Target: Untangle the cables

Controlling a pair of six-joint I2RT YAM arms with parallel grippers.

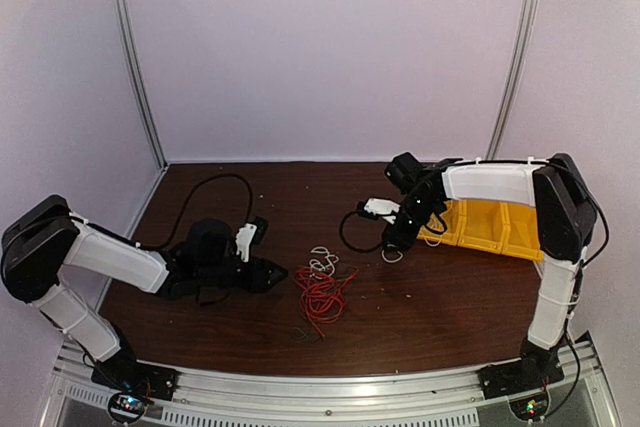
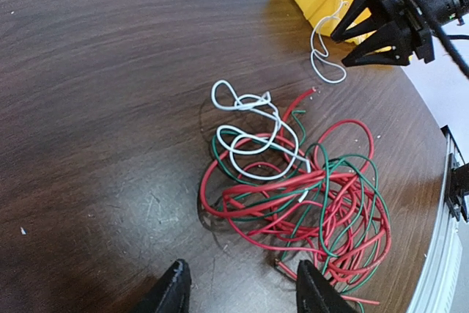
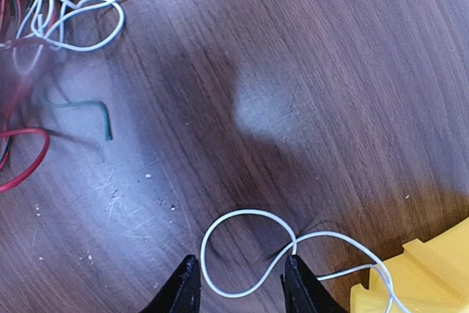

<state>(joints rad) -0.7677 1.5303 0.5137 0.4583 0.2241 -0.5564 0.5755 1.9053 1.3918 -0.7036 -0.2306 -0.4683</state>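
A pile of wires [image 2: 308, 203] lies in the middle of the table [image 1: 430, 322], a bit nearer the front edge. In it a red wire [image 2: 253, 196] and a green wire [image 2: 344, 157] are wound round each other many times. A long white wire [image 2: 249, 135] loops over the far side of the pile.

A short white wire [image 3: 245, 212] lies on its own, well apart from the pile. It is close to the yellow box [image 3: 425, 276] by the right edge, and one end reaches the box.

The right gripper [image 3: 242, 291] is low over this short wire. Its two fingers are apart. The loop lies between them and they do not squeeze it. The left gripper [image 2: 245, 295] is near the pile on its left side. Its fingers are apart too, with nothing in them.

I think the job is partly done: one wire is out and three are mixed up. Next, a gripper should go for the long white wire, because it seems to sit on top. It must pinch just that one wire and pull slowly, so the red and green ones do not drag along.
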